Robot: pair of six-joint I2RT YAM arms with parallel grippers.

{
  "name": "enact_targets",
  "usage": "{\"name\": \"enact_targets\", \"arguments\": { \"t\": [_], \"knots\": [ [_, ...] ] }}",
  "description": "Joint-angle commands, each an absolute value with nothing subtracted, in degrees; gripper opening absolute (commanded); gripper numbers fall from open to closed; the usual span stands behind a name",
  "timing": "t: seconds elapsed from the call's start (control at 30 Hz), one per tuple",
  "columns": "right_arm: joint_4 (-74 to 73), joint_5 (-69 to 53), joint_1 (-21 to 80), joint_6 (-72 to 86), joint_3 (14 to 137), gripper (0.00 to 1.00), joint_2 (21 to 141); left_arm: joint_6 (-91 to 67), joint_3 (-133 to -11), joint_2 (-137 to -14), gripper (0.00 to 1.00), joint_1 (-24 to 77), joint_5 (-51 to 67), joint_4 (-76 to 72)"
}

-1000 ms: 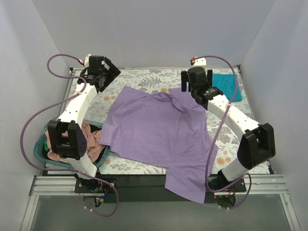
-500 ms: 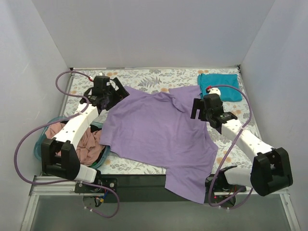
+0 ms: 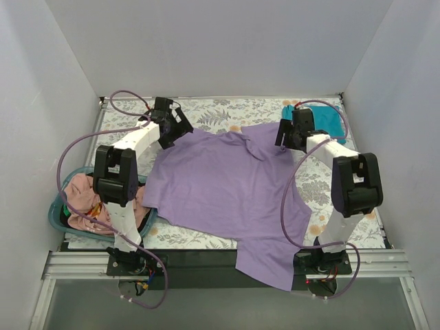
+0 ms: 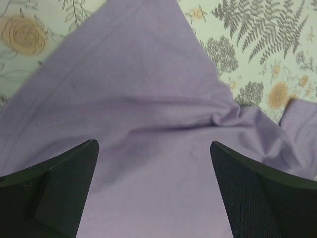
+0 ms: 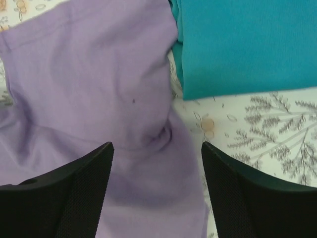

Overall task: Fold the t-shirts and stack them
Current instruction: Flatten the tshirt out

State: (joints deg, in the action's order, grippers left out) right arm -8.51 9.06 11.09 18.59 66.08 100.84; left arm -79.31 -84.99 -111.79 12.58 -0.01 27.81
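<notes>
Teal t-shirt [image 3: 328, 122] folded at the far right corner of the desk [image 3: 227, 108]; purple t-shirt [image 3: 227, 185] flat but unfolded beneath the spread left gripper [image 4: 153, 146] and right gripper [image 5: 157, 146]; pink t-shirts [image 3: 86, 196] wait in the basket [image 3: 58, 220].

Table [image 3: 220, 108] was draped in cloth [image 4: 247, 29] printed with ferns, orange flowers. Plain white walls [image 3: 220, 48] rose behind table and at both sides. Metal rail [image 3: 206, 268] ran along table's near edge. Light was soft, even.

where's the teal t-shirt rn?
Top view: the teal t-shirt lies folded at the far right corner of the table, right beside the lavender t-shirt, partly hidden by the open right tool.
</notes>
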Motion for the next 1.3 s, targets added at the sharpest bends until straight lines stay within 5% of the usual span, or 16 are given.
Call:
{"name": "enact_targets", "arguments": {
  "t": [0.0,0.23,0.4,0.43,0.67,0.9,1.13,1.27],
  "knots": [
    [-6.7,10.5,11.0,16.2,72.1,0.77,105.4,-77.3,-92.3,-116.2,0.96,11.8,-1.1,29.9],
    [-7.0,9.2,11.0,16.6,72.7,0.66,111.3,-78.4,-95.5,-123.9,0.96,11.0,-1.9,31.1],
    [-7.6,9.0,11.7,15.7,74.4,0.04,112.8,-78.9,-95.3,-125.4,0.96,10.3,-1.7,31.0],
    [-7.6,10.4,12.0,15.1,75.1,0.01,112.2,-79.0,-95.3,-125.8,0.96,10.1,-1.7,31.1],
    [-8.3,21.4,12.7,9.7,80.9,0.01,105.6,-79.8,-95.5,-127.3,0.96,10.2,-0.1,29.2],
    [-13.1,24.2,9.8,5.7,94.7,0.01,112.0,-82.7,-99.5,-132.0,0.96,10.2,3.1,26.8],
    [-14.7,19.1,4.5,3.9,115.4,0.01,127.6,-85.5,-118.8,-143.5,0.96,10.2,5.2,26.0],
    [-16.0,16.7,3.3,2.6,127.3,0.11,133.8,-86.0,-132.8,-149.8,0.97,10.2,8.8,26.9]
  ]
}}
